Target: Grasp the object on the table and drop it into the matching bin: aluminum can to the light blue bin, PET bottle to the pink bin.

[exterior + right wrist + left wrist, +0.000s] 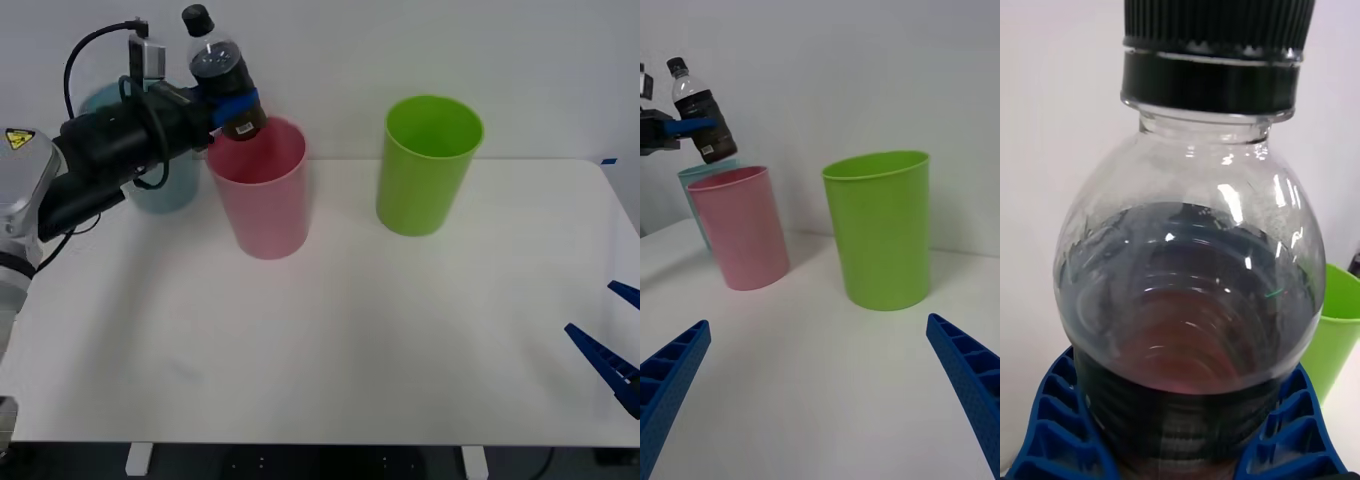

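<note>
My left gripper (pixel 236 104) is shut on the PET bottle (pixel 221 68), a small clear bottle with a black cap and dark lower body, held slightly tilted in the air. Its base hangs just above the rim of the pink bin (pixel 259 187) at the back left of the white table (pixel 330 340). Up close, the PET bottle (pixel 1191 285) sits between the blue fingers (pixel 1056 420). The light blue bin (pixel 160 180) stands behind my left arm, mostly hidden. From the right wrist I see the PET bottle (pixel 701 112) over the pink bin (pixel 745 225). My right gripper (pixel 612 340) rests open at the table's right edge.
A bright green bin (pixel 428 165) stands right of the pink one, also the green bin (pixel 880 229) in the right wrist view. A white wall rises right behind the bins.
</note>
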Available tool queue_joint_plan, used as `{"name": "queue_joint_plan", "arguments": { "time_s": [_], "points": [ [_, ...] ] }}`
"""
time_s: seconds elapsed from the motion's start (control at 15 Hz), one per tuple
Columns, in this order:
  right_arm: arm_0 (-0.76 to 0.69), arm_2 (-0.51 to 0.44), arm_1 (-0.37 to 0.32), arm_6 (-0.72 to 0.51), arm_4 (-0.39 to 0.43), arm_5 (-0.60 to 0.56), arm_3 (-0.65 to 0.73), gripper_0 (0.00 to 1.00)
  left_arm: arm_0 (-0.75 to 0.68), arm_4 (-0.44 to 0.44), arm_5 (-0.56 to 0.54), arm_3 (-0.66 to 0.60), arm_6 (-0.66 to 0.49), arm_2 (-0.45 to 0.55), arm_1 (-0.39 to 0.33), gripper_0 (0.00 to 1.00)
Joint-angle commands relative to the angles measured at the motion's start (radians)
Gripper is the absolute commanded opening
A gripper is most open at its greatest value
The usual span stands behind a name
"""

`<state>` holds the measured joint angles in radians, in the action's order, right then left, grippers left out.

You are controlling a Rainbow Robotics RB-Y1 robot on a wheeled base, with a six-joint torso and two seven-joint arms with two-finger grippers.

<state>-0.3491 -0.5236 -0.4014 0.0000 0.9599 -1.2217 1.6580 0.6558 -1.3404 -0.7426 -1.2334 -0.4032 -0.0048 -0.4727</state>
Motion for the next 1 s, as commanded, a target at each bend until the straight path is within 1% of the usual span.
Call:
{"name": "queue_joint_plan", "arguments": {
  "time_s": [0.07,0.33,0.4,0.47,0.53,1.0],
  "points": [
    [0.0,0.0,0.0,0.0,0.0,0.0,0.0,1.0,0.007,-0.04,0.0,0.003,-0.002,0.011,0.032,0.01],
    [0.0,0.0,0.0,0.0,0.0,0.0,0.0,1.0,0.008,-0.04,0.0,0.003,-0.002,0.009,0.034,0.0],
    [0.0,0.0,0.0,0.0,0.0,0.0,0.0,1.0,0.008,-0.04,0.0,0.003,-0.002,0.011,0.034,0.03],
    [0.0,0.0,0.0,0.0,0.0,0.0,0.0,1.0,0.008,-0.042,-0.001,0.003,0.001,0.012,0.034,0.21],
    [0.0,0.0,0.0,0.0,0.0,0.0,0.0,1.0,0.007,-0.04,0.0,0.003,0.004,0.014,0.034,1.0],
    [0.0,0.0,0.0,0.0,0.0,0.0,0.0,1.0,0.005,-0.037,-0.001,0.003,0.014,0.025,0.032,1.0]
  ]
}}
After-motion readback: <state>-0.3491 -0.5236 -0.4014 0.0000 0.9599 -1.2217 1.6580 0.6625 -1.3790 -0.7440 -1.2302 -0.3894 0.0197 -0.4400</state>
